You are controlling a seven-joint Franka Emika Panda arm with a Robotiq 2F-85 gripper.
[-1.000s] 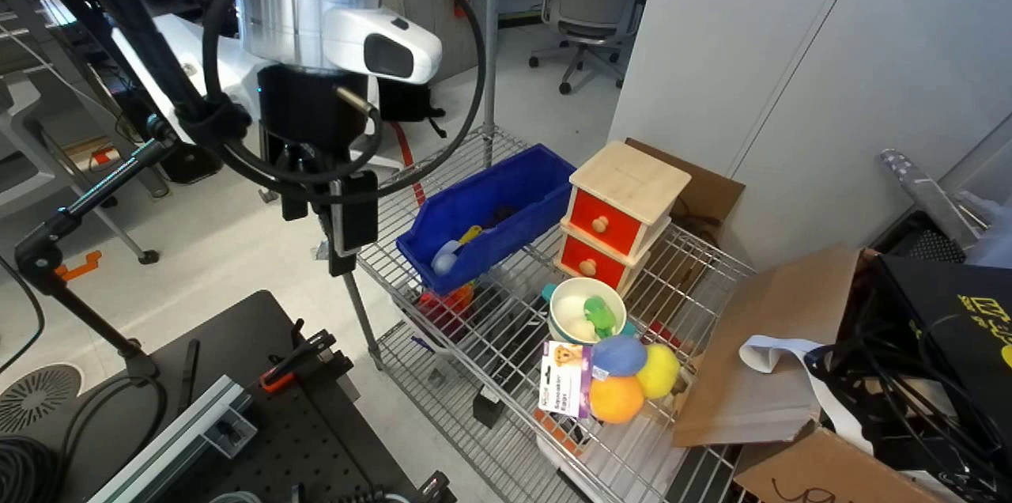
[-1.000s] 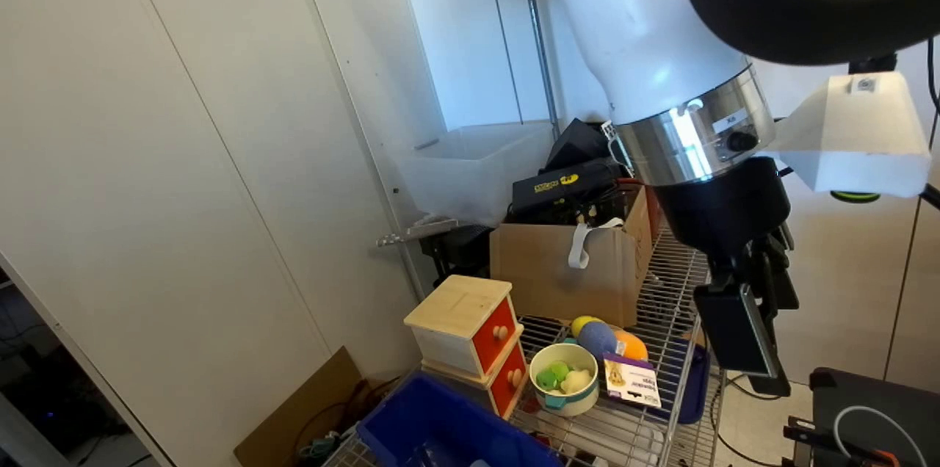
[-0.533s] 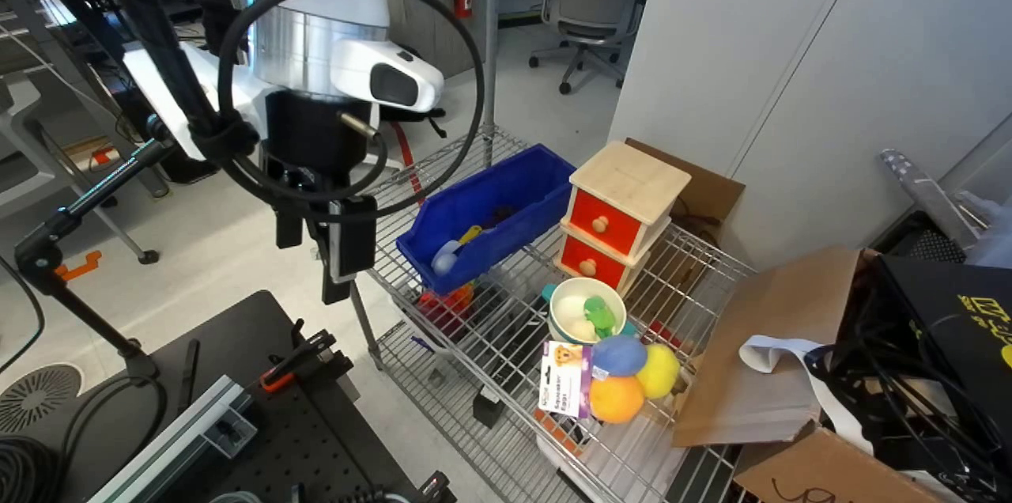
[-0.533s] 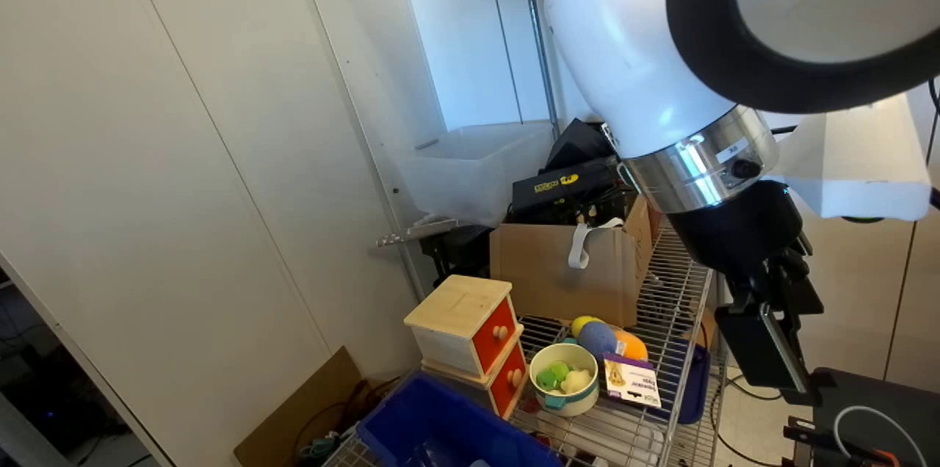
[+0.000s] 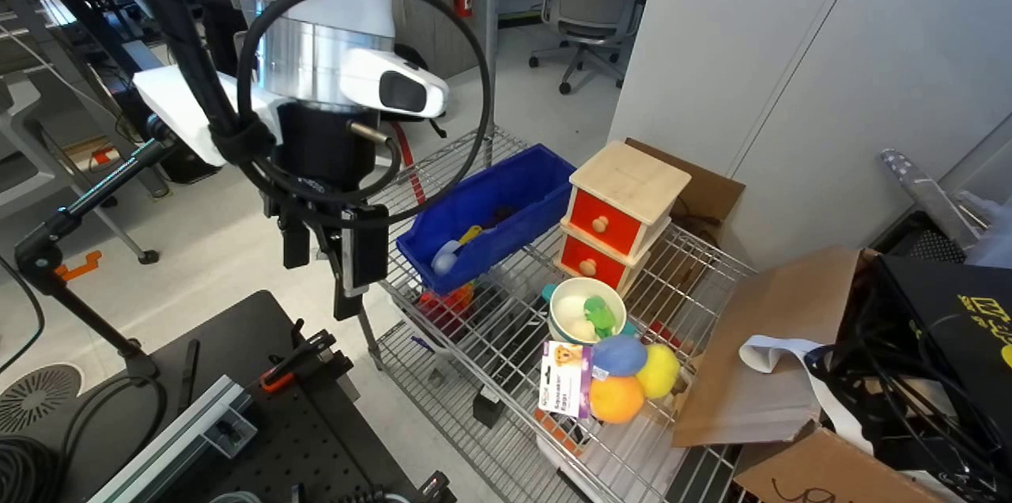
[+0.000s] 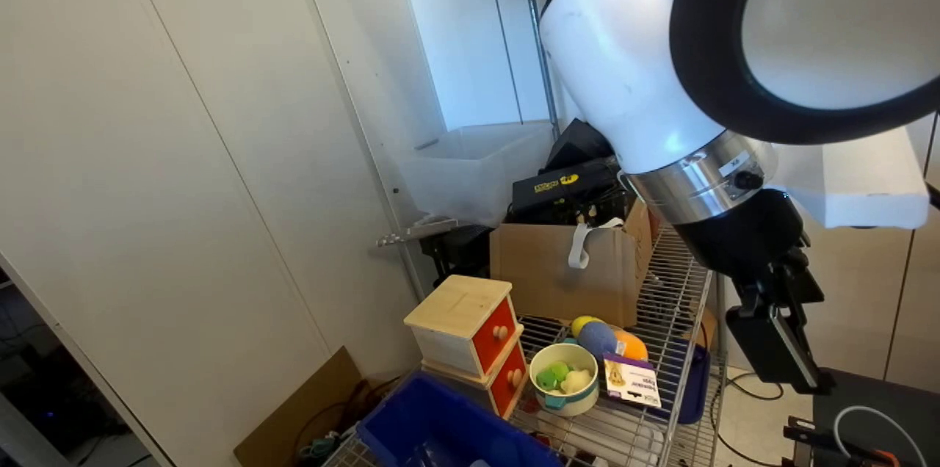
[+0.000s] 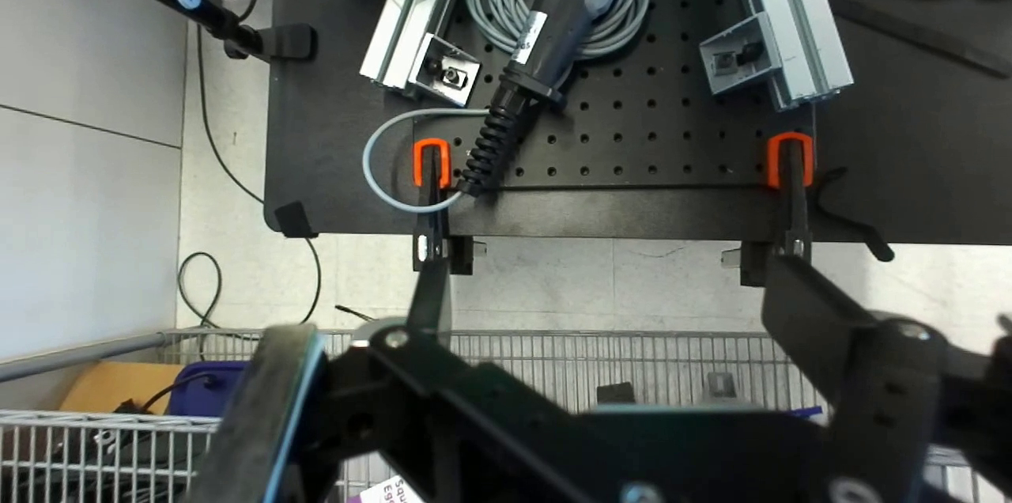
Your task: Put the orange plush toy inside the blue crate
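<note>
The orange plush toy [image 5: 617, 398] lies on the wire shelf against a blue and a yellow toy, beside a white and purple card. It also shows in an exterior view [image 6: 631, 346], partly behind the card. In the wrist view it is hidden; only a corner of the card shows. The blue crate [image 5: 514, 238] stands on the same shelf, with a few small items inside; it also shows in an exterior view [image 6: 433, 415], cut off below. My gripper [image 5: 330, 270] is open and empty, beside the shelf, apart from toy and crate. Its fingers stand wide apart in the wrist view [image 7: 610, 281].
A red-fronted wooden drawer box [image 5: 609, 214] and a bowl [image 5: 585, 313] with green and pale toys stand between crate and toy. A cardboard box [image 5: 779, 361] stands beyond the toy. A black table [image 7: 632, 210] with clamps and cables lies beside the shelf.
My gripper has moved lower, and in one exterior view a little to the right over the whole second. It stays open. The toy and the crate have not moved.
</note>
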